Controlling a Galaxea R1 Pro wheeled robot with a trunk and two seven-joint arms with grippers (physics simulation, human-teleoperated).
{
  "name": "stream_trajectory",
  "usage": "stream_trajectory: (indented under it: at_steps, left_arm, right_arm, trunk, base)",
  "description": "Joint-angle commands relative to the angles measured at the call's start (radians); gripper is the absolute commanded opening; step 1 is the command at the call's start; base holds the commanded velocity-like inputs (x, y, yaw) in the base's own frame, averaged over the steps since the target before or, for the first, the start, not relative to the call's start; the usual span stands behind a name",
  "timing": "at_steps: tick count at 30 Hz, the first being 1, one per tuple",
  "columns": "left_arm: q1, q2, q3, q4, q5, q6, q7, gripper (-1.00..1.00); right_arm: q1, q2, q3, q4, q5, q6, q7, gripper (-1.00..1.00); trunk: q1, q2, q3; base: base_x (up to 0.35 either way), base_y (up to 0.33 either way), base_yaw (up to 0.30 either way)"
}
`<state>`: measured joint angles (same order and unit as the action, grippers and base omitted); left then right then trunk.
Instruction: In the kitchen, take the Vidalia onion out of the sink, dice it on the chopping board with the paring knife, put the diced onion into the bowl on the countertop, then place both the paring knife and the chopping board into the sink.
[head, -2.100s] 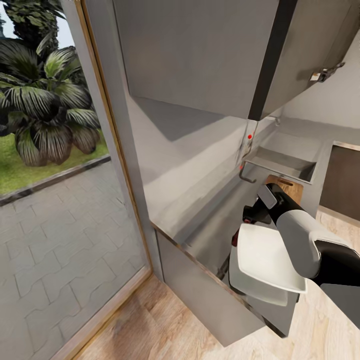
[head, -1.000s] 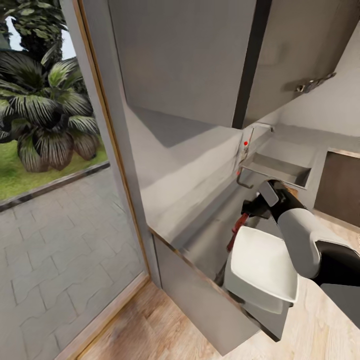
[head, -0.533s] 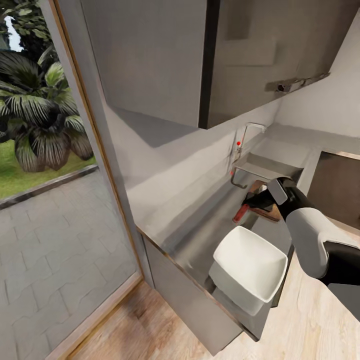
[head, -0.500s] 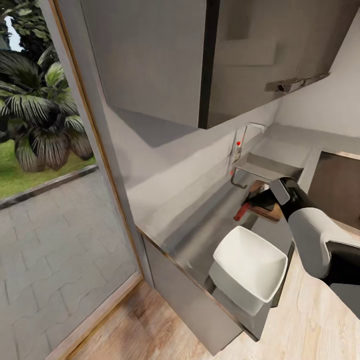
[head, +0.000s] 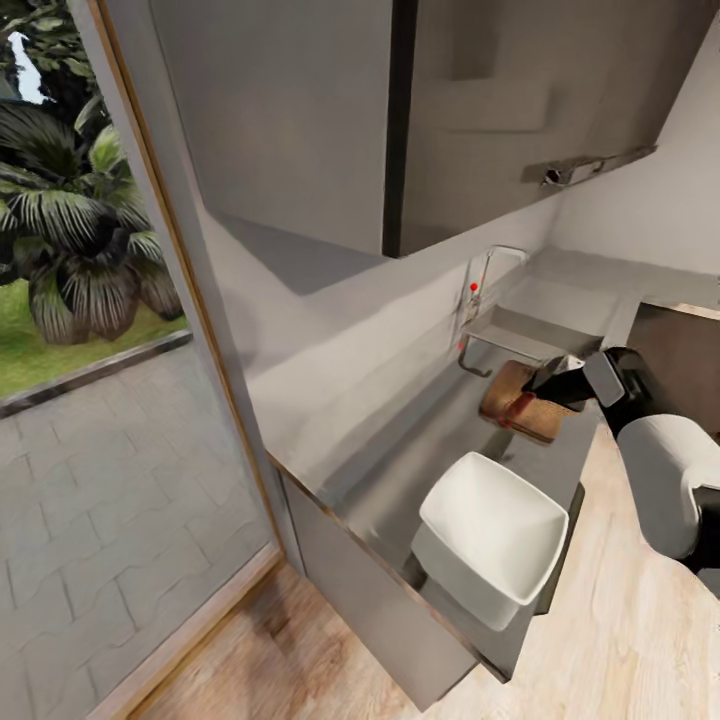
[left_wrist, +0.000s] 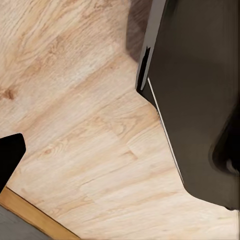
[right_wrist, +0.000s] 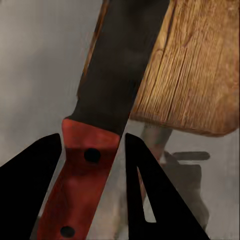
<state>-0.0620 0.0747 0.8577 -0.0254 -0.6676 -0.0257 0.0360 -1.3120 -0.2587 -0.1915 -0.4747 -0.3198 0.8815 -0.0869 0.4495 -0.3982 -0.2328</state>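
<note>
- Head view: The right gripper (head: 540, 385) reaches over the chopping board (head: 522, 402), which lies flat on the counter (head: 400, 480) just short of the sink (head: 525, 335) at the counter's far end. A patch of red at the board's near edge appears to be the paring knife (head: 521, 408); its handle is too small here to read clearly. The white bowl (head: 492, 536) sits near the counter's front edge, apart from the board, likely kept close so diced pieces travel only a short way. A curved tap (head: 487, 275) with red knobs stands against the back wall beside the sink. No onion can be made out on the board.
- Left wrist view: The camera looks down on the light wooden floor (left_wrist: 85, 125) beside a dark cabinet (left_wrist: 200, 90), suggesting this arm hangs idle at the robot's side. One black fingertip (left_wrist: 10, 155) pokes in at the edge; whether the jaws are released or clenched cannot be told.
- Right wrist view: The jaws are clenched on the knife's red handle, one finger (right_wrist: 27, 185) on each side, the dark blade pointing up over the board's left side, a grip seemingly suited to cutting or carrying.
</note>
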Motion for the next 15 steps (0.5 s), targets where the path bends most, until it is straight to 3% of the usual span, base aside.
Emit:
stream_trajectory:
  at_steps: [1,2,3,5,10,15]
  left_arm:
    - [-0.001,-0.003,0.007,0.001,-0.010,-0.003,0.004,1.00]
    - [-0.001,-0.006,0.007,0.001,-0.010,-0.003,0.004,1.00]
    - [-0.001,-0.009,0.007,0.001,-0.010,-0.004,0.004,1.00]
    - [-0.001,-0.011,0.007,0.001,-0.010,-0.006,0.004,1.00]
    - [-0.001,-0.014,0.007,0.000,-0.010,-0.031,0.004,1.00]
    - [-0.001,-0.022,0.007,-0.004,-0.010,-0.045,0.005,1.00]
  right_arm:
    - [0.000,-0.021,-0.002,-0.001,-0.013,-0.009,-0.009,-1.00]
    - [0.000,-0.043,-0.001,-0.001,-0.012,-0.023,-0.009,-1.00]
    - [0.001,-0.083,-0.001,-0.001,-0.010,-0.048,-0.007,-1.00]
    - [0.002,-0.103,0.001,-0.001,0.000,-0.057,-0.007,-1.00]
    - [0.026,-0.112,0.004,-0.001,0.017,-0.087,-0.006,-1.00]
    - [0.081,-0.113,0.043,-0.001,0.021,-0.233,0.012,-1.00]
  trunk:
    - [0.001,-0.002,-0.002]
    - [0.001,-0.002,-0.002]
    - [0.001,-0.002,-0.002]
    - [0.001,-0.002,-0.002]
    - [0.001,-0.002,-0.002]
    - [0.001,-0.002,-0.002]
  base:
    - [0.000,-0.242,0.000]
    - [0.000,-0.267,0.000]
    - [0.000,-0.297,0.000]
    - [0.000,-0.304,0.000]
    - [0.000,-0.310,0.000]
    - [0.000,-0.311,0.000]
